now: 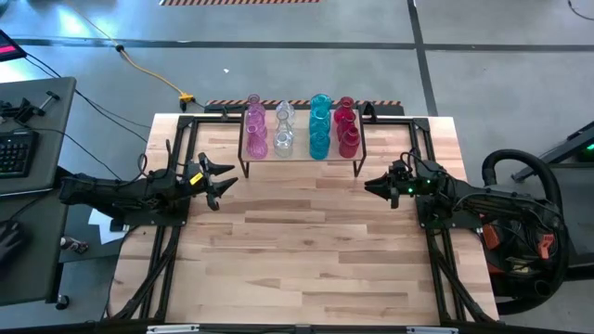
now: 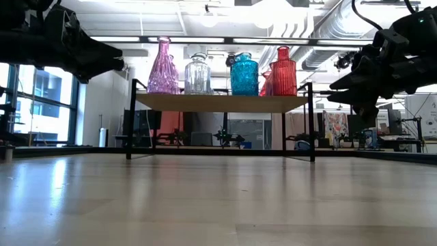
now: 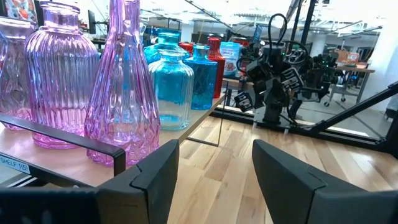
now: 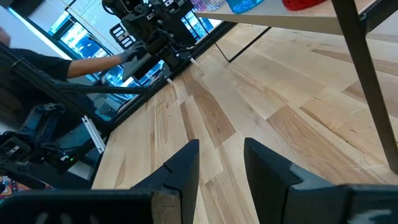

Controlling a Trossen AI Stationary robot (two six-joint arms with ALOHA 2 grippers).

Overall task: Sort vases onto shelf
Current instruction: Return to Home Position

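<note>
The vases stand in four colour rows on the shelf (image 1: 302,160): pink vases (image 1: 254,130), clear vases (image 1: 284,130), teal-blue vases (image 1: 320,128) and red vases (image 1: 346,128), all resting on their bases on the board. My left gripper (image 1: 221,180) hovers open at the table's left, near the shelf's left end, holding nothing. My right gripper (image 1: 376,186) hovers open at the table's right, near the shelf's right end, also holding nothing. In the left wrist view the pink vases (image 3: 121,93) stand close by.
The shelf's thin black legs (image 2: 312,123) stand near the table's far edge. The wooden tabletop (image 1: 306,250) stretches toward the near edge. Black frame rails (image 1: 167,250) run along both sides. A keyboard (image 1: 14,148) sits on a desk left of the table.
</note>
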